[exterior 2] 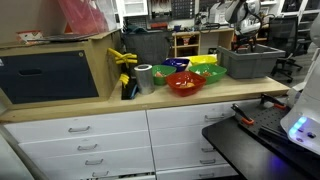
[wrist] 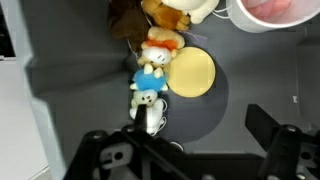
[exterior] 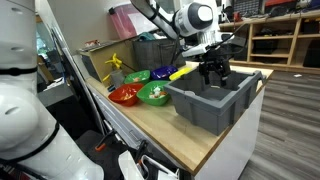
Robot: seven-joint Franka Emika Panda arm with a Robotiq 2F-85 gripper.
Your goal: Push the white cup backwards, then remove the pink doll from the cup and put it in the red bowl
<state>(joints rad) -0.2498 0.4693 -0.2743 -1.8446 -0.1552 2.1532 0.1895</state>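
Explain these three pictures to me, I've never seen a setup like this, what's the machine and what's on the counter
The machine is a single robot arm with a two-fingered hand, steered remotely by a person. Two pictures come from cameras standing in the room; the third comes from a camera on the arm's wrist, looking down past the fingers.

In both exterior views a wooden counter carries a big grey bin and a cluster of bowls: the red bowl, green ones and a blue one. The hand hangs over the bin's opening.

The wrist view looks into the bin: small stuffed toys lie in a row on its dark floor beside a round yellow disc. At the top right is the rim of a white cup with something pink inside, likely the pink doll.

The fingers stand apart and hold nothing.
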